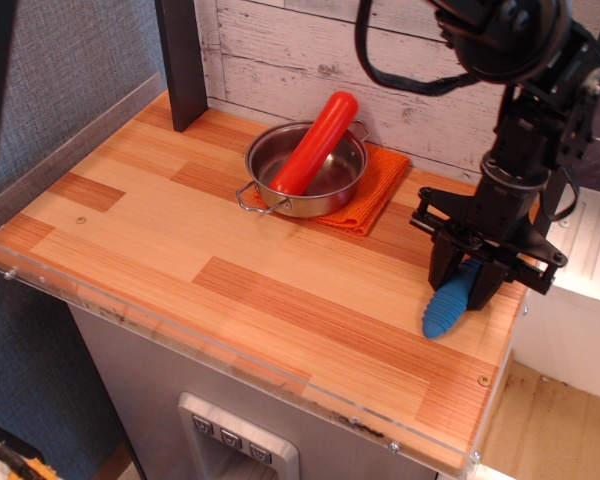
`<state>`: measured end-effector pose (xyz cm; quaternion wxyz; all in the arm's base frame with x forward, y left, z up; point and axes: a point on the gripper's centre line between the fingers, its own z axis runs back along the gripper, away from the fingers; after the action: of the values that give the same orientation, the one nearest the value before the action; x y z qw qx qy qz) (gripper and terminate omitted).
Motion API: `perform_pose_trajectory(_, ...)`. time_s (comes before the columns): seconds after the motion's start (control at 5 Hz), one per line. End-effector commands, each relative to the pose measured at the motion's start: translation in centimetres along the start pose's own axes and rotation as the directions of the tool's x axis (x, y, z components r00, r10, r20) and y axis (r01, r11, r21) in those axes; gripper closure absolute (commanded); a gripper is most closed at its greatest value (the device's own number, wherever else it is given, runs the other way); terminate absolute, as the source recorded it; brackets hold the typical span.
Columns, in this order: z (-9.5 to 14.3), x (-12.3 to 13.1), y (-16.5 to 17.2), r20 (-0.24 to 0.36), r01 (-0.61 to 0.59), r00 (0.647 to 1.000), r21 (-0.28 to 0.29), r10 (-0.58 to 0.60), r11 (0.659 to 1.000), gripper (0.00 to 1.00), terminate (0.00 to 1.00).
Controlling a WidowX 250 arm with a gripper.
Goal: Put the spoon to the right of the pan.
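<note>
The spoon's ribbed bright-blue handle (450, 306) sticks out below my black gripper (470, 277) near the table's right edge. Its lower tip looks close to or touching the wood. The silver bowl is hidden between the fingers. The gripper is shut on the upper end of the handle. The small steel pan (305, 170) with wire loop handles sits at the back on an orange cloth mat (375, 190), well to the left of the gripper. A long red cylinder (315, 142) leans in the pan.
A dark post (180, 60) stands at the back left. A white plank wall (400, 60) runs behind the table. A clear plastic rim (230, 360) edges the wooden tabletop. A white appliance (585, 280) sits past the right edge.
</note>
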<state>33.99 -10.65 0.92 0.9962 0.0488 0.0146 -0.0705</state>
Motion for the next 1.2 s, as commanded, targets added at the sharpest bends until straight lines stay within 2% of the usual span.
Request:
perform_pose_trajectory(0.0,0.7,-1.7,5.1,0.039,-0.121,0.992,-0.022,0.122,0.992,1.0,0.0)
perform_pose_trajectory(0.2,0.5,-2.0,5.1,0.024,-0.097,0.995,-0.033,0.098,0.995,1.0,0.0)
perform_pose_trajectory(0.4,0.5,-2.1,5.0,-0.009,0.011,1.0,-0.025,-0.011,1.0,0.0,0.0)
perform_pose_trajectory(0.6,1.9,-2.0,5.3,0.045,0.081,0.996,-0.038,-0.08,0.996,0.0,0.0)
perform_pose_trajectory(0.8,5.0,-2.6,6.3,0.162,0.109,0.982,-0.093,-0.093,0.99,0.0,0.0)
perform_pose_trajectory(1.0,9.2,-6.4,10.3,0.232,0.059,0.972,-0.081,-0.039,0.995,0.0,0.0)
